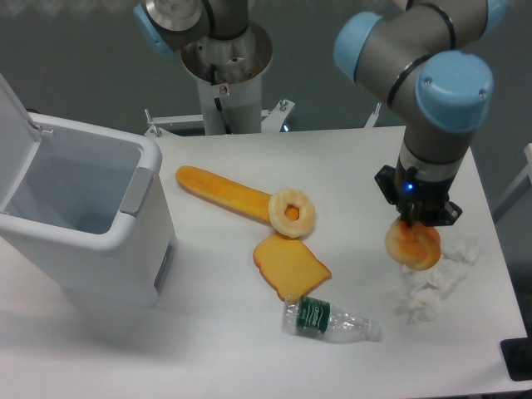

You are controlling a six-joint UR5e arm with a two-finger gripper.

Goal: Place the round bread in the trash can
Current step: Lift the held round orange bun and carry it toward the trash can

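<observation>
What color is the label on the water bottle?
Dark green with white print, on the clear plastic bottle lying on the table; the fixed camera shows it.

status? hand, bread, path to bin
Hand down on round bread, grip unconfirmed. Trash can open, far side. Donut, toast between.

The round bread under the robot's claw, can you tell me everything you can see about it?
The round bread is a plump bun with no hole, golden-orange with a paler tan patch, and it looks smooth and a bit shiny. It is at the right side of the white table, beside the crumpled white tissue. The gripper comes straight down onto its top, and the dark fingers seem to close on it. Whether it rests on the table or is lifted cannot be told. It is far from the open trash can.
</observation>
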